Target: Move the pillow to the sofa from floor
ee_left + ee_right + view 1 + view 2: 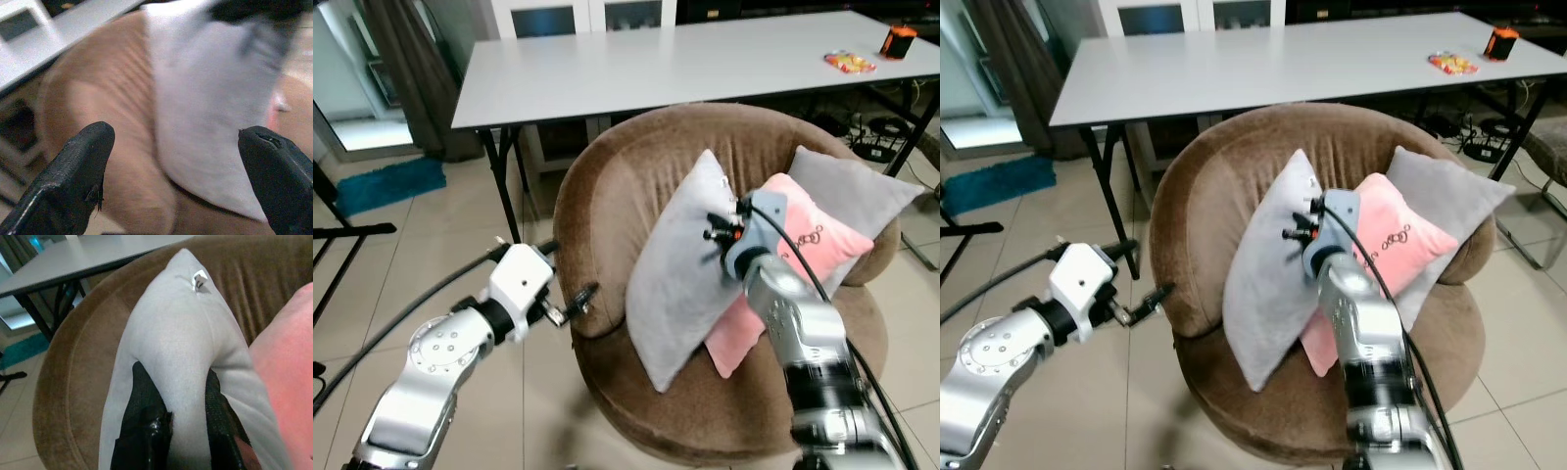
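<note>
My right gripper (178, 423) pinches the soft, light grey fabric pillow (677, 274) by its squashy edge; my left gripper (173, 161) hangs wide open beside the round brown sofa chair (607, 186).

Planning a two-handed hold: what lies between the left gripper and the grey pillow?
In the left eye view, the brown chair's arm rim separates the open left gripper from the grey pillow.
</note>
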Robot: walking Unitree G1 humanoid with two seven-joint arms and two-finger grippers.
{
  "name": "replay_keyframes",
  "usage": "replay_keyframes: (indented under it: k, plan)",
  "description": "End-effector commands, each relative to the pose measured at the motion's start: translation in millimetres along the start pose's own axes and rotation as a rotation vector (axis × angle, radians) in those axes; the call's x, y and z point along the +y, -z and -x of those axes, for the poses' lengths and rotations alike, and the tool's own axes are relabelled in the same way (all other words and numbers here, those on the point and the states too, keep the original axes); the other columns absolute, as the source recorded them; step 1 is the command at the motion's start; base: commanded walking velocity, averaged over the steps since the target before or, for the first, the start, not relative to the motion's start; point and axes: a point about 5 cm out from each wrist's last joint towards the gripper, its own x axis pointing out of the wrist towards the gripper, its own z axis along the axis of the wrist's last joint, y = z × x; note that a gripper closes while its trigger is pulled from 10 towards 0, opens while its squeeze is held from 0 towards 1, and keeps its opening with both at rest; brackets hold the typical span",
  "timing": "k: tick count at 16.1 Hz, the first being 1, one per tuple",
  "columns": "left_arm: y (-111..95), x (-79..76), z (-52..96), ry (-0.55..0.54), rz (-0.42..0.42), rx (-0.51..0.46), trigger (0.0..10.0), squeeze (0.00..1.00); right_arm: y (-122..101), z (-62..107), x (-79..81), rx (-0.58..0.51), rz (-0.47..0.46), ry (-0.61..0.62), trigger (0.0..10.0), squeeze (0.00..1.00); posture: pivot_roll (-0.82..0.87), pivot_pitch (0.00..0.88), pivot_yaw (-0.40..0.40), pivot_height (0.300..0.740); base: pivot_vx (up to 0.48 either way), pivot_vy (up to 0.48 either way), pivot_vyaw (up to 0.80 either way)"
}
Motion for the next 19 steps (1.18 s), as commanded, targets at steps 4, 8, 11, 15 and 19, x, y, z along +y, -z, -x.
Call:
replay_keyframes:
  k: [4,8,11,15,19]
  plan:
    - [9,-13.4,-1.7,0.171,0.025,0.054,10.0,0.00,-25,-32.2,-5.4,-0.045,-0.016,0.018,10.0,0.00,-0.05,0.000,0.022,0.740,0.000,0.000,0.00]
    - [10,-17.6,1.2,0.209,0.038,0.070,10.0,0.00,-11,-41.5,-12.1,0.076,-0.104,0.035,10.0,1.00,-0.02,0.000,0.012,0.740,0.000,0.000,0.00]
    - [12,-15.9,2.2,0.205,0.053,0.082,10.0,0.00,-13,-42.6,-14.4,0.079,-0.005,0.042,10.0,1.00,-0.01,0.000,0.008,0.740,0.000,0.000,0.00]
    - [10,-10.9,-1.9,0.206,0.054,0.080,10.0,0.00,-69,-38.2,-51.8,-0.106,0.049,0.153,10.0,1.00,-0.02,0.000,0.019,0.740,0.000,0.000,0.00]
    - [11,-7.1,-5.2,0.197,0.057,0.077,10.0,0.00,-90,-30.5,-73.3,-0.148,0.024,0.126,10.0,1.00,-0.04,0.000,0.031,0.740,0.000,0.000,0.00]
